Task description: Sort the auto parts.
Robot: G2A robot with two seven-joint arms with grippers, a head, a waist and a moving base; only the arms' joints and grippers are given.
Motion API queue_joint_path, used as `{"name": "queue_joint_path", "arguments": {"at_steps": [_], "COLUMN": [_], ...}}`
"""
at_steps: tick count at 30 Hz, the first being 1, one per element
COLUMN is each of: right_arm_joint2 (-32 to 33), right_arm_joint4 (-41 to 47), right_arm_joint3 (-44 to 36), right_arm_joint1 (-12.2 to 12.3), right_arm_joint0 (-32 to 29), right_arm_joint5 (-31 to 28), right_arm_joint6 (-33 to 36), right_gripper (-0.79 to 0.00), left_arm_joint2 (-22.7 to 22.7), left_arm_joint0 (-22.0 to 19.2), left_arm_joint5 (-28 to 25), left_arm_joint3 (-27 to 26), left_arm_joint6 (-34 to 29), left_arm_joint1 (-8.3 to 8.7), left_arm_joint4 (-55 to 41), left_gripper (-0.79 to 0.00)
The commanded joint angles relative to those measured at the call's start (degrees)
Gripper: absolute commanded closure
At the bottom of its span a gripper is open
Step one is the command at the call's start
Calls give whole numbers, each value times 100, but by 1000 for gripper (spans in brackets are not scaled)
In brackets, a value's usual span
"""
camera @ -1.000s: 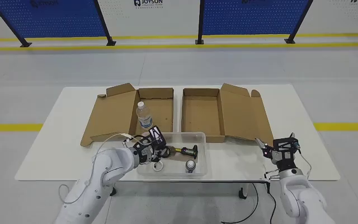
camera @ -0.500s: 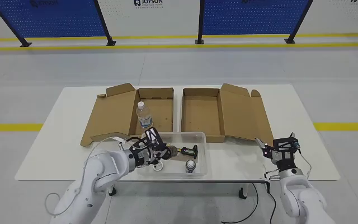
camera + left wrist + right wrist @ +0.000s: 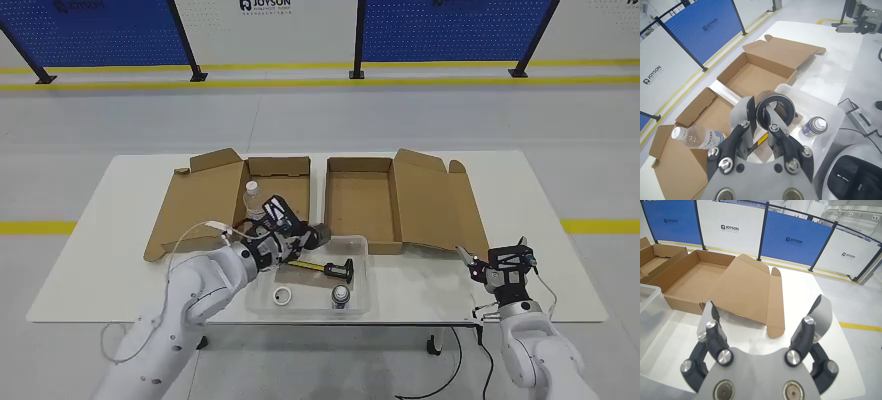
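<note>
Blue perforated fence panel point(image 3: 795, 240): dark logo with wordmark, far beyond the right gripper point(image 3: 764, 303).
White perforated fence panel point(image 3: 729, 228): dark logo with wordmark.
Clear plastic water bottle point(image 3: 696, 136): blue label, print too small to read, beside the left gripper point(image 3: 760, 111).

I count two boxes, one point(image 3: 285, 205) beside the other point(image 3: 358, 210). There is one bin point(image 3: 363, 280), one bottle point(image 3: 254, 200), one bearing point(image 3: 790, 113), one spray can point(image 3: 341, 296), one white ring point(image 3: 282, 295), one black-and-yellow tool point(image 3: 335, 268) and one table point(image 3: 120, 260).
</note>
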Motion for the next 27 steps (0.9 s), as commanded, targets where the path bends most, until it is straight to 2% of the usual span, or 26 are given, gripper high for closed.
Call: {"name": "queue_joint_path", "arguments": {"at_steps": [1,6,15,20,27], "right_arm_joint2": [0,0,0,0,0], "right_arm_joint4": [0,0,0,0,0], "right_arm_joint3": [0,0,0,0,0], "right_arm_joint1": [0,0,0,0,0], "right_arm_joint0": [0,0,0,0,0], "right_arm_joint5": [0,0,0,0,0], "right_arm_joint6": [0,0,0,0,0], "right_gripper": [-785,-785,-785,-785,-785], "left_arm_joint2": [148,488,888,1003,1127], "left_arm_joint0": [-178,-610,-1068,-1272,-1446], "left_arm_joint5": [201,832,1736,1905,1855], "left_arm_joint3": [217,713,1526,2005,2471], "left_arm_joint6": [47,105,12,-27,-34], "left_arm_joint1": [-43,-164,-328,-411,-482], "left_arm_joint4": [22,245,844,855,1031], "left_gripper": [0,0,0,0,0]}}
